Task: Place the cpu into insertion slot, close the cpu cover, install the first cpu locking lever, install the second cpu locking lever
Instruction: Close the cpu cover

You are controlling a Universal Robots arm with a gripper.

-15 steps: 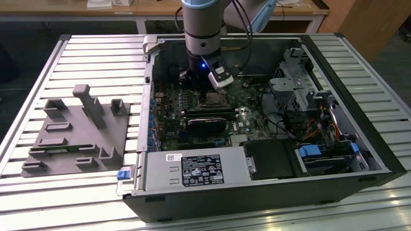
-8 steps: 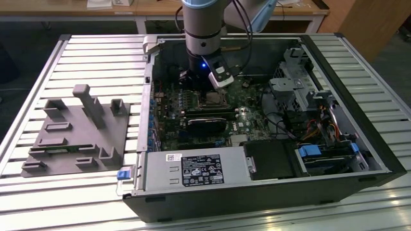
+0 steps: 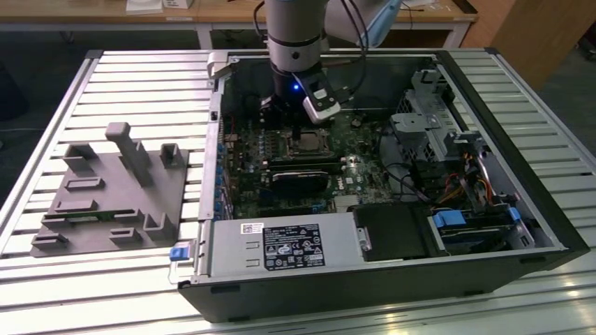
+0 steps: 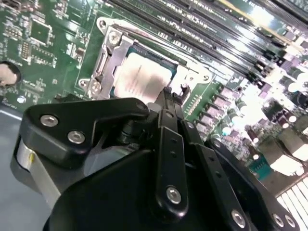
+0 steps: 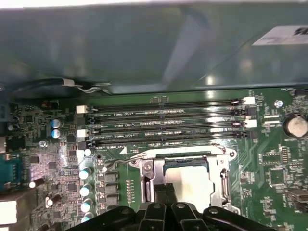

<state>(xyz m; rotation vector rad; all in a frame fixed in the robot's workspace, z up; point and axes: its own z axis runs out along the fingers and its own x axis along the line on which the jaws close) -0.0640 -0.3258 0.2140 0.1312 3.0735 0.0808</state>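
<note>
Behind the claw (image 5: 166,191), one edge of the cpu (image 5: 195,180) is hidden.

Exterior view high, angled down; both wrist views near cpu (image 4: 142,80).

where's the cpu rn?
In both wrist views the cpu sits in the insertion slot, right at the gripper, beside the long memory slots.

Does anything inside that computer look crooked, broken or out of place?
Nothing looks broken or spilled. The cpu sits flat, framed by the cpu cover. One thing stands out: a thin wire lever beside the cover juts out at an angle, apparently unlatched. The gripper is at the cover's edge.
</note>
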